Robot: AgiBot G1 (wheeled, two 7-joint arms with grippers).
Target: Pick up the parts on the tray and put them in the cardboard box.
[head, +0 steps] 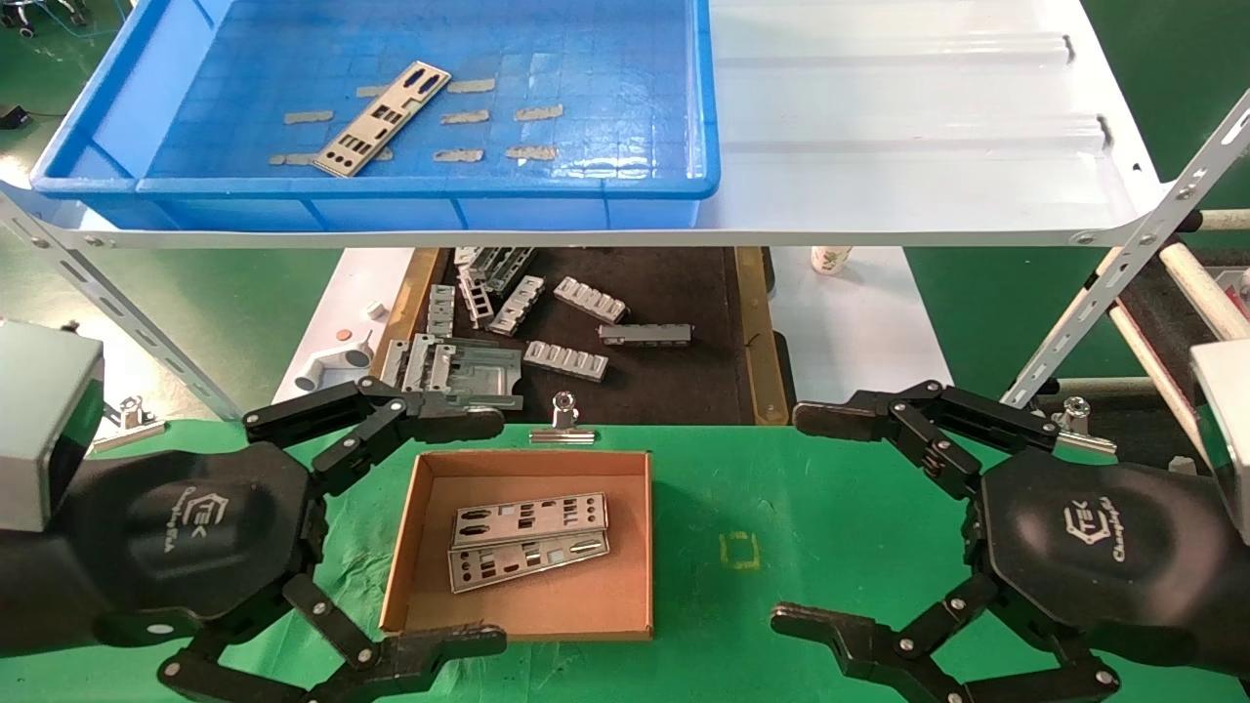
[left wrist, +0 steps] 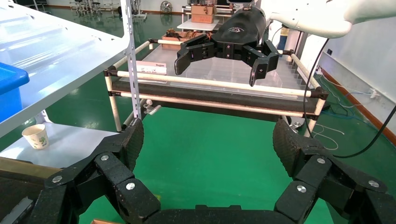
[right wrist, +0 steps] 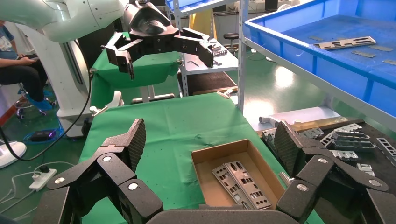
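One silvery punched plate (head: pixel 383 119) lies slanted on the floor of the blue tray (head: pixel 625 181) on the white shelf; it also shows in the right wrist view (right wrist: pixel 344 43). Two more plates (head: pixel 528 540) lie side by side in the brown cardboard box (head: pixel 415 532) on the green cloth, also seen in the right wrist view (right wrist: pixel 241 185). My left gripper (head: pixel 483 527) is open and empty at the box's left side. My right gripper (head: pixel 796 517) is open and empty to the right of the box. In the left wrist view the left gripper (left wrist: pixel 208 140) is open over green cloth.
Tan tape scraps (head: pixel 537 112) lie on the tray floor. Grey ribbed brackets (head: pixel 566 359) lie on a black mat (head: pixel 684 293) below the shelf, beyond the box. Metal clips (head: pixel 562 422) hold the green cloth's far edge. A slanted shelf strut (head: pixel 1123 283) stands at the right.
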